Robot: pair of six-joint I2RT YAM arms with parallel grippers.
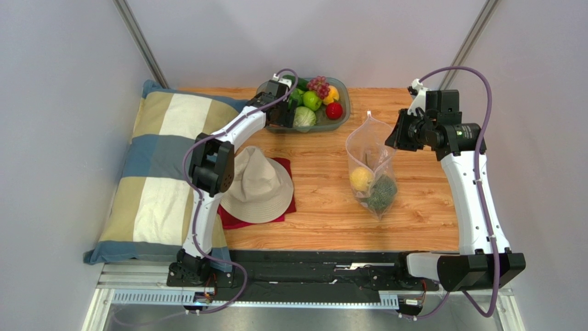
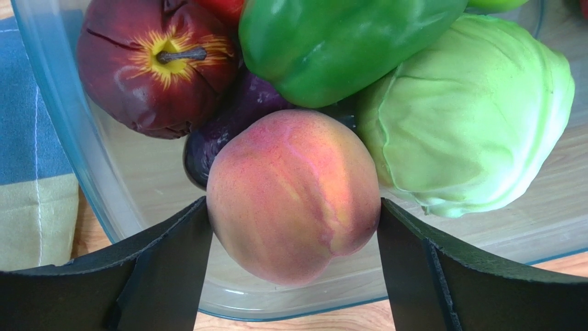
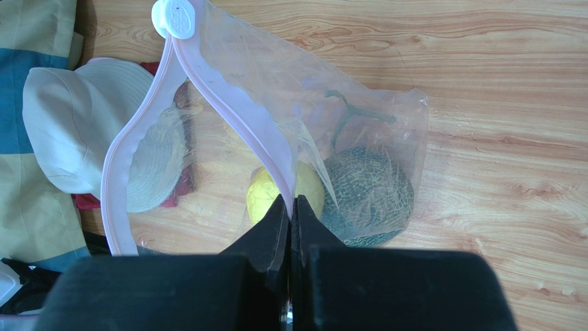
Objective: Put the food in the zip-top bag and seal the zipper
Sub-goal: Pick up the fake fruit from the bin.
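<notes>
A pink-orange peach (image 2: 293, 193) rests in the clear bowl (image 2: 69, 138) with other food: a cabbage (image 2: 469, 117), a green pepper (image 2: 331, 41), a dark red apple (image 2: 152, 62) and a purple eggplant (image 2: 228, 124). My left gripper (image 2: 293, 204) reaches into the bowl (image 1: 341, 121) with one finger against each side of the peach. My right gripper (image 3: 292, 200) is shut on the pink zipper (image 3: 228, 110) of the zip-top bag (image 3: 386, 117) and holds its mouth up and open. Inside the bag (image 1: 369, 155) lie a yellow pear (image 3: 262, 196) and a green melon (image 3: 373, 193).
A beige hat (image 1: 259, 186) lies on a red cloth (image 1: 286, 203) left of the bag. A checked pillow (image 1: 159, 172) covers the table's left side. The bowl also holds grapes (image 1: 318, 85), a green apple (image 1: 312, 101) and a red fruit (image 1: 334, 110).
</notes>
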